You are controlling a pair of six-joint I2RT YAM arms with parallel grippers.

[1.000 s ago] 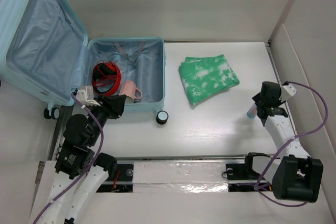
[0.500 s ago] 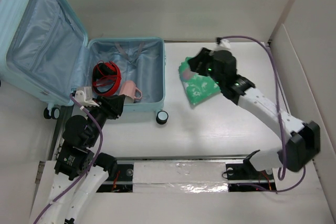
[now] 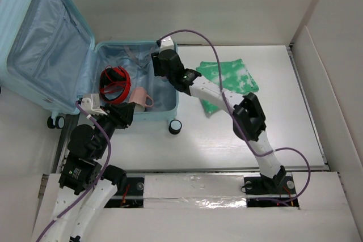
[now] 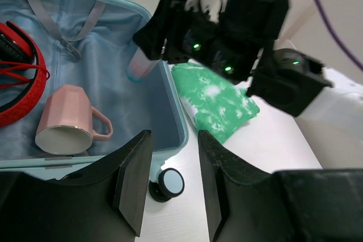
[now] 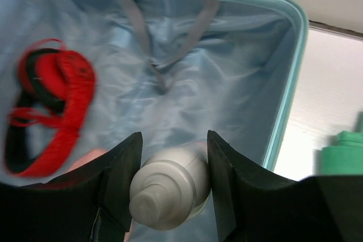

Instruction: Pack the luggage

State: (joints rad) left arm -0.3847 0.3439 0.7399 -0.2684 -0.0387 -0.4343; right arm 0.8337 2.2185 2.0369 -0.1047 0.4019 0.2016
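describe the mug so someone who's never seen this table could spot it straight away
Find the big pale blue suitcase lying open at the table's left. In its flat half, near the front wall, a mug lies on its side beside a red and black bundle. It is the only pink thing there, faceted, with a loop handle.

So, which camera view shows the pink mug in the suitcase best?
The left wrist view: the pink mug lies on its side, handle and open mouth clear. The top view shows it small; the right wrist view shows only a pink blur.
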